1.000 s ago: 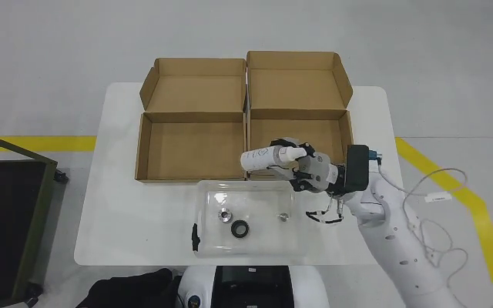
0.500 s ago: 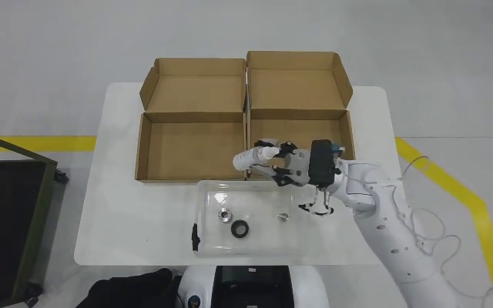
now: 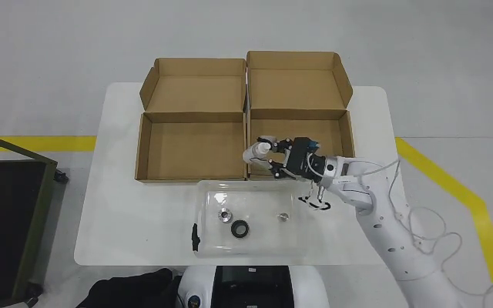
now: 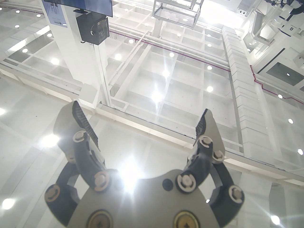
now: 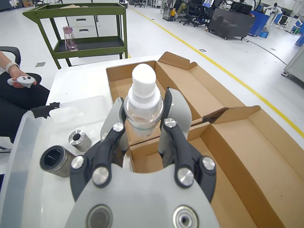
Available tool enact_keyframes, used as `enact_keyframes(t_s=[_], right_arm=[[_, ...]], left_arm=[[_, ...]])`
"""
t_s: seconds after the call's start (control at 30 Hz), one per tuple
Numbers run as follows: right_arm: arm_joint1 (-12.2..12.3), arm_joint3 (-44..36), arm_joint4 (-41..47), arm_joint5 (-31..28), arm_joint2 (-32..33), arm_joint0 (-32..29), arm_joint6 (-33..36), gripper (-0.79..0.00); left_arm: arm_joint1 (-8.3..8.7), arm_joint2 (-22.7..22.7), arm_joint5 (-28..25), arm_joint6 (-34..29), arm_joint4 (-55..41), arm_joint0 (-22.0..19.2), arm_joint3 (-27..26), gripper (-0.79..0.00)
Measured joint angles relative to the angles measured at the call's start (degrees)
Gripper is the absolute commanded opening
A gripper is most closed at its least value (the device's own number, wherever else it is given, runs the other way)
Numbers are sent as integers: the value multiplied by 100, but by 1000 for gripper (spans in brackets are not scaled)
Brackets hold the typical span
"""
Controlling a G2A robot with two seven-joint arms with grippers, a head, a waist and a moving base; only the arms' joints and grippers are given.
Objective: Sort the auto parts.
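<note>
My R gripper (image 3: 267, 157) pinched the spray bottle (image 5: 144, 100) by its clear body, above the right cardboard box's (image 3: 308, 135) near corner, just beyond the clear tray (image 3: 206, 235). Prob. light, smooth plastic, so slippery; hold mid-body, not the cap. L gripper (image 4: 142, 129) was spread, empty.
</note>
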Motion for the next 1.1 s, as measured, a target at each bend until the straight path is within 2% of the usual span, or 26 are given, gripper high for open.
enact_keyframes(t_s=[0.47, 1.1], right_arm=[[47, 307, -276, 342, 124, 6, 445, -785], [-87, 1353, -264, 824, -344, 589, 745, -785]], left_arm=[[0, 0, 0, 0, 0, 0, 0, 0], [0, 0, 0, 0, 0, 0, 0, 0]])
